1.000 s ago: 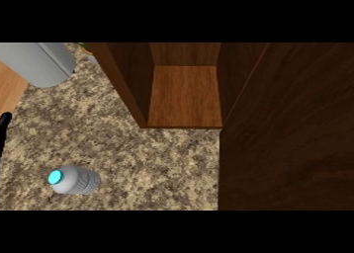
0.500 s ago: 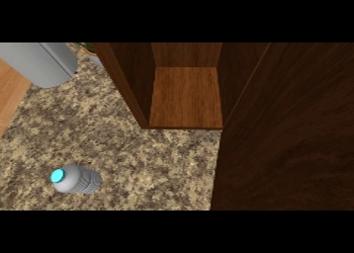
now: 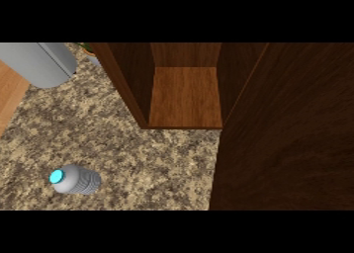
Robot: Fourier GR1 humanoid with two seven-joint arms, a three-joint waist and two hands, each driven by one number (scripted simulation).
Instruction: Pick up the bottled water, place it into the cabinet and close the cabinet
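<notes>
Head view: bottled water (image 3: 75, 179) on bench (image 3: 136, 148) near left, well apart from open cabinet (image 3: 184, 96) far right; no fingers visible, state unknown

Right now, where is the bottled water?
In the head view, the bottled water stands on the granite counter at lower left, apart from the open cabinet.

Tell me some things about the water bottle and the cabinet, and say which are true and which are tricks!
1. The bottled water stands on the speckled counter. True.
2. The bottle is already inside the cabinet. False: it is on the counter, in front and to the left of it.
3. The cabinet is open. True.
4. A hand is holding the bottle. False: no hand shows.
5. The bottle's cap is red. False: it is bright blue.
</notes>
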